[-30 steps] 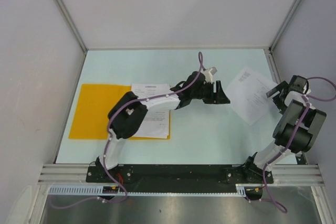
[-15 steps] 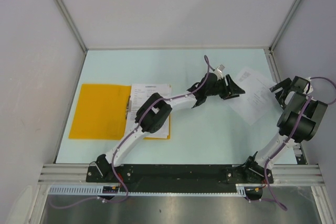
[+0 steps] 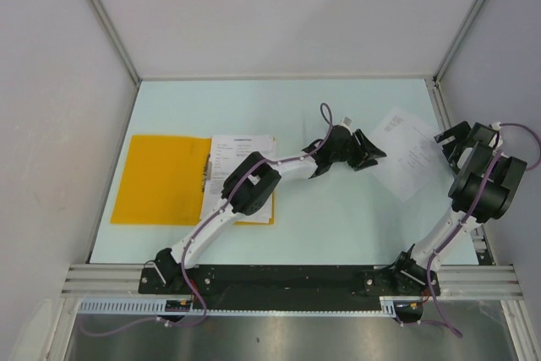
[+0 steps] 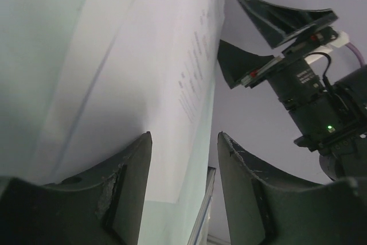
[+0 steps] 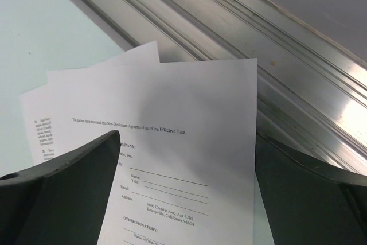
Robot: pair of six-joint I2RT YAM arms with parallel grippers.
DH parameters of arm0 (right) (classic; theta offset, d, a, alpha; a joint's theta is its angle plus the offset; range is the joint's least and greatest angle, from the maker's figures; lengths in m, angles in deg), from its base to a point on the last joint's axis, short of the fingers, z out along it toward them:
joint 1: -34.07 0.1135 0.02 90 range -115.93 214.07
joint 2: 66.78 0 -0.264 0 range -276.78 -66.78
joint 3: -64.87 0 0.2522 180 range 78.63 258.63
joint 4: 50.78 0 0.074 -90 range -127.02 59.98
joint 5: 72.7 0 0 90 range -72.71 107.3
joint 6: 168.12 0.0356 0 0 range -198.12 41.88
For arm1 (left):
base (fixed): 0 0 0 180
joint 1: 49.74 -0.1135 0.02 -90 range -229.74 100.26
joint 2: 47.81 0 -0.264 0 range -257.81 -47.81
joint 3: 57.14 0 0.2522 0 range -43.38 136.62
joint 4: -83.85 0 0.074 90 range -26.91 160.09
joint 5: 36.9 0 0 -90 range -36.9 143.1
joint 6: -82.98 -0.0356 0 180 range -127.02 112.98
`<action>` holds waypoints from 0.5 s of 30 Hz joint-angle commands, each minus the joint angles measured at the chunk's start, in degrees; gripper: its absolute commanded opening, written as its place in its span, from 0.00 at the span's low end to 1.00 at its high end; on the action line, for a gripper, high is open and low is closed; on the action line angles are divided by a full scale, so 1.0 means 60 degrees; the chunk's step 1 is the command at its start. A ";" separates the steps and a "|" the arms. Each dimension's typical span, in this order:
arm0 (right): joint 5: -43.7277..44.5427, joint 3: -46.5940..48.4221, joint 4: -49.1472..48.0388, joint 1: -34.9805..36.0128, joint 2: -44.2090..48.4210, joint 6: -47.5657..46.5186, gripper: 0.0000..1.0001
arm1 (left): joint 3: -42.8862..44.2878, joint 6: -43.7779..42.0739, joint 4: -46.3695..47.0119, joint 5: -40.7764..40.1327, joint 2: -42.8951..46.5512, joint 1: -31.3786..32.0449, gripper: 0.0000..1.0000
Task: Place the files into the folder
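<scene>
The overhead view is giving the whole layout. The folder [image 3: 161, 179], flat and orange-yellow, is lying open at the left of the pale counter [image 3: 279, 107]. One white printed sheet [image 3: 245, 166] is resting on its right half, partly covered by the left arm. The files [image 3: 404, 154], a thin skewed stack of white paper, are lying at the far right, well apart from the folder. No other view is showing that relation.

The left wrist view is adding detail. The left tool [image 4: 184, 142] is standing released, its dark, scuffed fingers [image 4: 129, 187] apart with nothing between them, low at the near-left edge of the files. Whether the tips are touching paper I cannot tell. Beyond the sheets the right tool [image 4: 269, 44] is showing its tapered black jaws spread.

The right wrist view is confirming that the right tool is released, with its fingers wide to either side above the files. It is showing at least two overlapping sheets, the upper one bearing signature lines and an address, beside a ribbed aluminium rail [image 5: 298, 73].

From overhead the print is too small to read. A dark strip along the folder's fold is hard to identify. The folder is falling outside both wrist views.
</scene>
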 commanded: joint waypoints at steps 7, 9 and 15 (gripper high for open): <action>-0.1234 0.0263 -0.1017 -0.0107 -0.0162 0.0817 0.87 | 0.0425 0.0203 -0.0535 0.0006 -0.0123 -0.0033 0.54; -0.1249 0.0249 -0.1061 -0.0093 -0.0117 0.0831 0.83 | 0.0425 0.0174 -0.0608 0.0035 -0.0123 -0.0048 0.55; -0.1220 0.0249 -0.1032 0.0010 0.0117 0.0612 0.71 | 0.0410 0.0042 -0.0696 0.0065 -0.0138 -0.0048 0.55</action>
